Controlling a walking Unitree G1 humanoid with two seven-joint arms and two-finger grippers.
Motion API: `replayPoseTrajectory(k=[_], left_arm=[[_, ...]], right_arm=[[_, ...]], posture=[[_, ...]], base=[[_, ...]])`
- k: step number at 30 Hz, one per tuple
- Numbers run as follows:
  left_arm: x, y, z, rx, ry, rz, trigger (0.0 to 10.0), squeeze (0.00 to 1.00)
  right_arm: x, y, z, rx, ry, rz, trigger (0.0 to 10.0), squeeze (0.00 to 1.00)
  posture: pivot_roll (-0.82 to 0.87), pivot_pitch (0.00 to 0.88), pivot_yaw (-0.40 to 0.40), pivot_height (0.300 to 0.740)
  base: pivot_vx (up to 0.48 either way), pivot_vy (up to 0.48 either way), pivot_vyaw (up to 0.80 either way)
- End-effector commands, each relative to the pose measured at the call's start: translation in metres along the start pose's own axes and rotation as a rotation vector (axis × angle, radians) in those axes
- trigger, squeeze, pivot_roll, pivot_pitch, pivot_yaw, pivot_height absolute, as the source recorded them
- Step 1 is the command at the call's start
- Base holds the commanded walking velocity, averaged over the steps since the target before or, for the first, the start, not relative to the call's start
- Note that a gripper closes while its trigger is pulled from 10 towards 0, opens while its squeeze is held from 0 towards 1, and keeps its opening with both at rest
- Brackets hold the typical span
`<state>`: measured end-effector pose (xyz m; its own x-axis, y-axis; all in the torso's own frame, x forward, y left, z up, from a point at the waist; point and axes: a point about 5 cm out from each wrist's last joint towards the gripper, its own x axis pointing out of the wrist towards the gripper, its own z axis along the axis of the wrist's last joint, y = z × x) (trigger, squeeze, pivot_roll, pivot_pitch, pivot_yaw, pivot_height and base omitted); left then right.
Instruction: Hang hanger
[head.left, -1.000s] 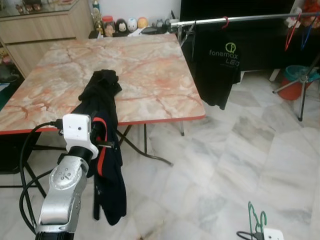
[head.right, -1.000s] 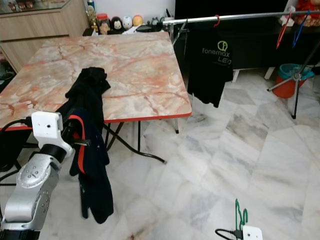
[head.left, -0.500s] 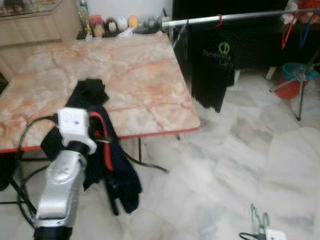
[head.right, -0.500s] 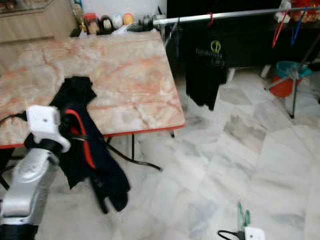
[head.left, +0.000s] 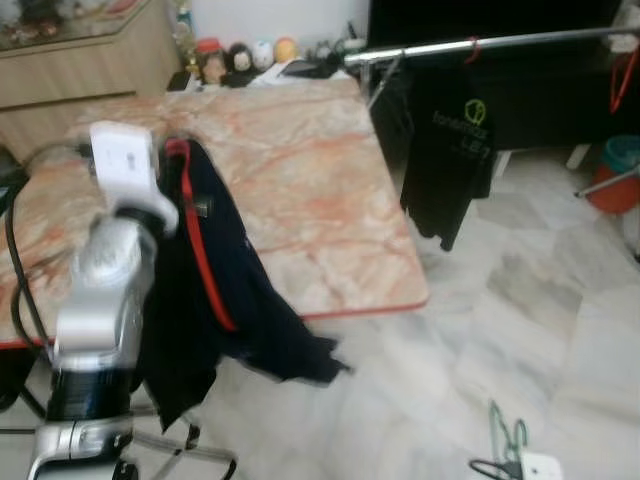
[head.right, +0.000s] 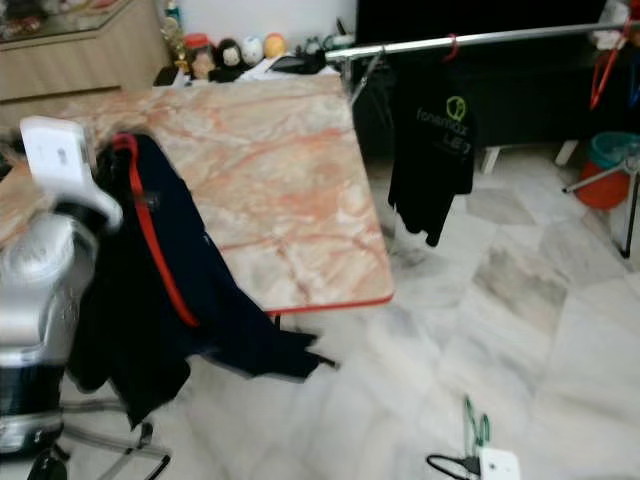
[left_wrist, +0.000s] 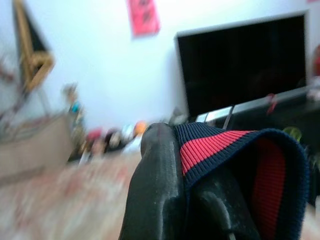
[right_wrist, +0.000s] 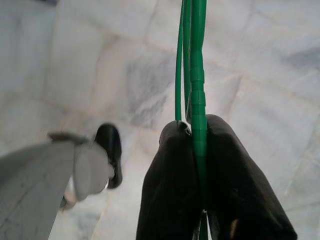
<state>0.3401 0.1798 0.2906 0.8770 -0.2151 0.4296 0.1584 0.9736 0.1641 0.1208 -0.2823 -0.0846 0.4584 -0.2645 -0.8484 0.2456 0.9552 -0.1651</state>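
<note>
Two things are in the robot's hands. The left gripper (left_wrist: 200, 200) is raised over the near left edge of the pink-veined marble folding table (head.left: 330, 200), its black fingers pressed shut on the red-trimmed collar of a dark navy garment (head.left: 220, 300). The cloth trails down past the table's front edge, lifted high, I'd guess, so it hangs free of the top.

Low at the robot's right side, the right gripper (right_wrist: 197, 150) pinches a thin green wire hanger (right_wrist: 192, 60) between closed fingers above the grey marble floor (head.left: 540, 330). My guess is that the garment goes on it before both go up on the chrome clothes rail (head.left: 500, 43) past the table's far right corner.

A black T-shirt (head.left: 455, 150) already hangs there from a red hook; its green and white print seems to read "fonemax", with smaller lettering beneath that I can't make out.
</note>
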Motion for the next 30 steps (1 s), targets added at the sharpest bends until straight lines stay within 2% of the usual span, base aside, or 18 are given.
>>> replayPoseTrajectory(k=[1,3,4,7,15,16,17,18,20,23,24,27,28,29,30], left_arm=[[0.007,0.012,0.009,0.066,-0.021,0.006,10.0,0.00],[0.022,0.011,0.017,0.094,-0.045,-0.027,10.0,0.00],[0.037,0.009,0.022,0.077,-0.041,-0.042,10.0,0.00],[0.053,0.005,0.028,0.104,-0.043,-0.053,10.0,0.00],[0.065,0.009,0.025,0.090,-0.006,-0.024,10.0,0.00],[0.063,0.008,0.020,0.066,0.011,-0.043,10.0,0.00],[0.054,0.003,0.008,0.051,0.050,-0.093,10.0,0.00],[0.054,0.003,0.008,0.051,0.050,-0.093,10.0,0.00],[0.042,-0.001,-0.008,-0.017,0.111,-0.124,10.0,0.00],[0.010,-0.014,-0.027,-0.039,0.197,-0.221,10.0,0.00],[0.010,-0.014,-0.027,-0.039,0.197,-0.221,10.0,0.00],[-0.025,-0.029,-0.045,-0.054,0.319,-0.387,10.0,0.00],[-0.032,-0.032,-0.049,-0.051,0.347,-0.422,10.0,0.00],[-0.032,-0.032,-0.049,-0.051,0.347,-0.422,10.0,0.00],[-0.043,-0.035,-0.056,-0.050,0.392,-0.465,10.0,0.00]], right_arm=[[0.002,0.007,0.005,0.004,-0.012,0.019,10.0,0.00],[0.002,0.008,0.005,0.004,-0.012,0.019,10.0,0.00],[0.002,0.008,0.006,0.005,-0.013,0.020,10.0,0.00],[0.002,0.008,0.006,0.008,-0.015,0.019,10.0,0.00],[0.002,0.008,0.006,0.004,-0.014,0.021,10.0,0.00],[0.002,0.008,0.006,0.003,-0.014,0.021,10.0,0.00],[0.002,0.008,0.006,0.001,-0.012,0.022,10.0,0.00],[0.002,0.008,0.006,0.001,-0.012,0.022,10.0,0.00],[0.002,0.007,0.005,-0.002,-0.009,0.022,10.0,0.00],[0.001,0.007,0.004,-0.011,-0.003,0.025,10.0,0.00],[0.001,0.007,0.004,-0.011,-0.003,0.025,10.0,0.00],[0.001,0.006,0.003,-0.022,0.002,0.030,10.0,0.00],[0.001,0.006,0.003,-0.024,0.002,0.031,10.0,0.00],[0.001,0.006,0.003,-0.024,0.002,0.031,10.0,0.00],[0.001,0.006,0.002,-0.027,0.003,0.032,10.0,0.00]], posture=[[0.07,0.000,0.049,0.740],[0.07,0.000,0.049,0.740],[0.07,0.000,0.052,0.740],[0.07,0.000,0.053,0.740],[0.07,0.000,0.056,0.740],[0.07,0.000,0.057,0.740],[0.07,0.000,0.056,0.740],[0.07,0.000,0.056,0.740],[0.07,0.000,0.053,0.740],[0.08,0.000,0.050,0.740],[0.08,0.000,0.050,0.740],[0.08,0.000,0.049,0.740],[0.08,0.000,0.049,0.740],[0.08,0.000,0.049,0.740],[0.08,0.000,0.054,0.740]], base=[[0.416,0.000,0.00],[0.420,0.000,0.00],[0.428,0.000,0.00],[0.424,0.000,0.00],[0.373,0.000,0.00],[0.000,0.000,0.00],[0.000,0.000,0.00],[0.000,0.000,0.00],[0.000,0.000,0.00],[0.000,0.000,0.00],[0.000,0.000,0.00],[0.000,0.000,0.00],[0.000,0.000,0.00],[0.000,0.000,0.00],[0.000,0.000,0.00]])
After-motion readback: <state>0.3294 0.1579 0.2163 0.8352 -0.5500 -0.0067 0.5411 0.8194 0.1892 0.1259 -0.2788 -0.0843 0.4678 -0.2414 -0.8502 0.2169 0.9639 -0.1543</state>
